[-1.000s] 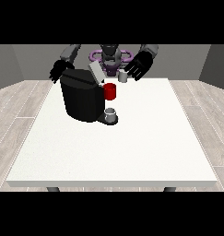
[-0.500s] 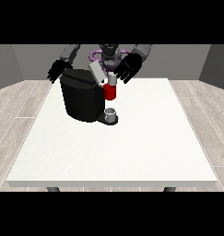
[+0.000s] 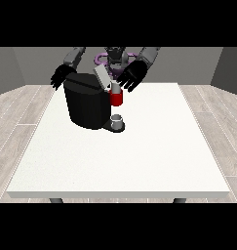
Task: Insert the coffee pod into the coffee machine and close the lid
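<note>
On the white tabletop (image 3: 139,146), towards its far left part as viewed, a black coffee machine (image 3: 88,103) is seen standing upright. Its grey lid (image 3: 102,76) is raised and tilted, so the top of the machine is open. A red part (image 3: 116,99) is seen at the machine's front, on the side towards the view's right. Below it, a small grey cup (image 3: 117,120) is placed on the machine's base.

The pod (image 3: 115,88) is shown as a small pale object just above the red part, at the fingertips of the hand at the view's right (image 3: 132,75). That hand is held beside the raised lid, with its fingers spread and pointed down towards the pod. Whether the pod is pinched or only touched cannot be told.

The hand at the view's left (image 3: 60,77) is held behind the machine's far upper corner, apart from the lid. Its fingers are seen relaxed and slightly spread, and nothing is held in it. Contact with the machine cannot be told.

The robot's torso (image 3: 114,57) is seen behind the machine at the far edge.
</note>
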Motion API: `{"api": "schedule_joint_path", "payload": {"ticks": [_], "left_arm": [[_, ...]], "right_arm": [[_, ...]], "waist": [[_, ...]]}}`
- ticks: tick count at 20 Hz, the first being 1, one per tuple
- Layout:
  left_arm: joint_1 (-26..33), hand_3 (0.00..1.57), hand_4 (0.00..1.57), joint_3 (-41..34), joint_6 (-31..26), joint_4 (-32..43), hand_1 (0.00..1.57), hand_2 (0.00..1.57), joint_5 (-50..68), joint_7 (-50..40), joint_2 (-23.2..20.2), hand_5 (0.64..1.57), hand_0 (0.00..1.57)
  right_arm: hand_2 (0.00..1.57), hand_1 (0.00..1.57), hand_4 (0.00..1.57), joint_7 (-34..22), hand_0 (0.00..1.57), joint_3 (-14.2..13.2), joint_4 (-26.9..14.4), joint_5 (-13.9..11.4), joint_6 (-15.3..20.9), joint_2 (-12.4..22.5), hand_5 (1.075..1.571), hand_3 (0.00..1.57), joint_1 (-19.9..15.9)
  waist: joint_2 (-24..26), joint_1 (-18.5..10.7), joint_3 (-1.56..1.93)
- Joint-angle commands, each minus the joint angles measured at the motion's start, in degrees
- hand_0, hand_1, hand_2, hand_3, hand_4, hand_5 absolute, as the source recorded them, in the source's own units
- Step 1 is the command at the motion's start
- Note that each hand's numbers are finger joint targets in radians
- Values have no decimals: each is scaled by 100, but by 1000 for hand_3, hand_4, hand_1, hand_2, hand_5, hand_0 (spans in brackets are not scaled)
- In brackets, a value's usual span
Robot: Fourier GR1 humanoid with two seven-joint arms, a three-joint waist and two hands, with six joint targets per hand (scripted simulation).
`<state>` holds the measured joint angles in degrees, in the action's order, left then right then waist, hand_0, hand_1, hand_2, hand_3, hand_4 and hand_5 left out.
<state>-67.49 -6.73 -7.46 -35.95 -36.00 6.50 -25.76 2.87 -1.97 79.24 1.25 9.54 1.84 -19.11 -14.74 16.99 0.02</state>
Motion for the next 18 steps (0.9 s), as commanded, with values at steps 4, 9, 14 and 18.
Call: {"api": "schedule_joint_path", "payload": {"ticks": [4, 9, 14, 18], "left_arm": [[43, 1183, 493, 106, 58, 3, 1179, 1253, -116, -219, 300, 1571, 1179], [-148, 1201, 515, -3, -185, 32, 1190, 1269, -55, 59, 12, 1571, 1190], [-20, 1186, 488, 142, 41, 44, 1184, 1248, -217, 34, 291, 1571, 1184], [207, 1197, 487, 21, 24, 178, 1236, 1279, -174, 152, 138, 1571, 1236]], "right_arm": [[0, 0, 525, -149, 0, -119, -105, 131, -115, 104, 1571, 0, 118], [0, 0, 442, 95, 0, -364, -122, 270, -221, 294, 1571, 0, -185], [0, 0, 433, -30, 0, -99, -132, -28, 278, -110, 1571, 0, -211], [0, 0, 446, 136, 0, -105, 33, 153, -135, 61, 1571, 0, 247]], "waist": [[230, -21, 0], [-110, -70, 0], [-82, -197, -1], [-1, 27, -1]]}}
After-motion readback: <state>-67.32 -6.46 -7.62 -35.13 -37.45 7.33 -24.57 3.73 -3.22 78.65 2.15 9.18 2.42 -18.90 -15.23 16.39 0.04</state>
